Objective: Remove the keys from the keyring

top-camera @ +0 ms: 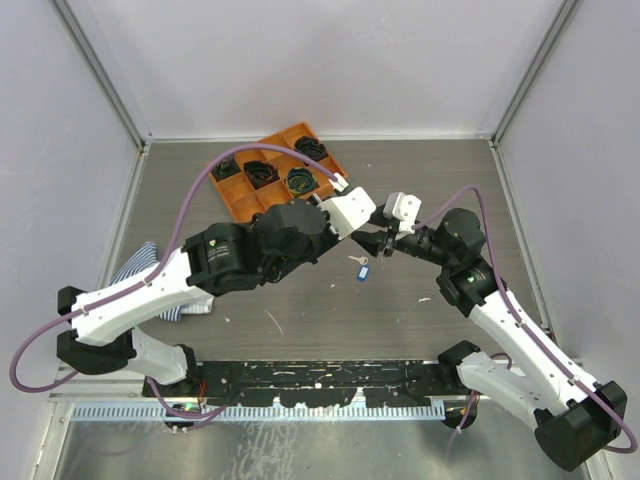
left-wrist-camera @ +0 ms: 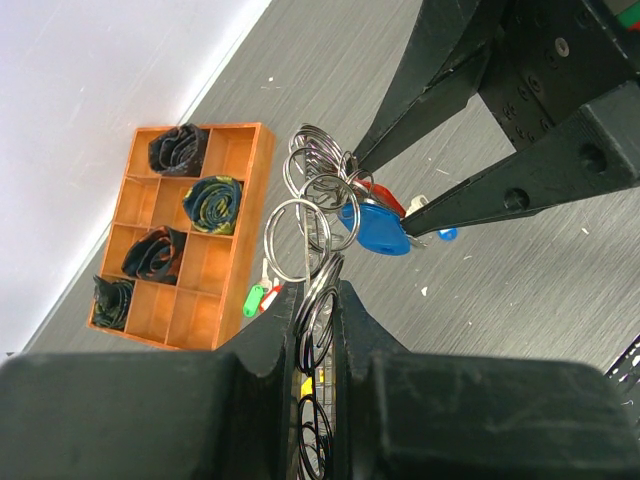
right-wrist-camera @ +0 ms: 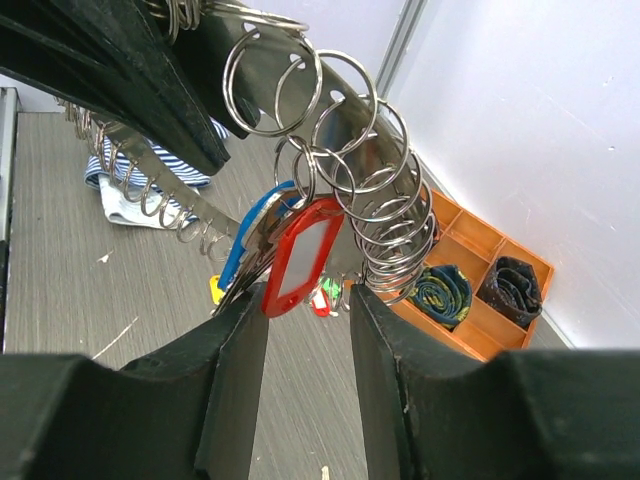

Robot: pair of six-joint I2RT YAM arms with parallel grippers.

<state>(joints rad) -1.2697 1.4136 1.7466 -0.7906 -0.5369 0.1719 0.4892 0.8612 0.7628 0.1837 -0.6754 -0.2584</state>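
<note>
1. Left fingers (left-wrist-camera: 268,345) clamp the keyring (right-wrist-camera: 385,250), held midair above the counter (top-camera: 300,330).
2. Right fingers (right-wrist-camera: 235,400) straddle the red-tagged key (right-wrist-camera: 300,255) hanging from it; pinching or merely apart, I cannot tell.
3. Its tag lies lengthwise between them.

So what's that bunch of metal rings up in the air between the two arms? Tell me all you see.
That is the keyring: a cluster of thin, shiny silvery wire loops, linked and overlapping. It hangs above the table, off its surface. The left end effector is shut on one end of the loops. A blue tag and a red tag dangle from the other end, where the right end effector straddles the red tag; whether it pinches it is unclear.
</note>
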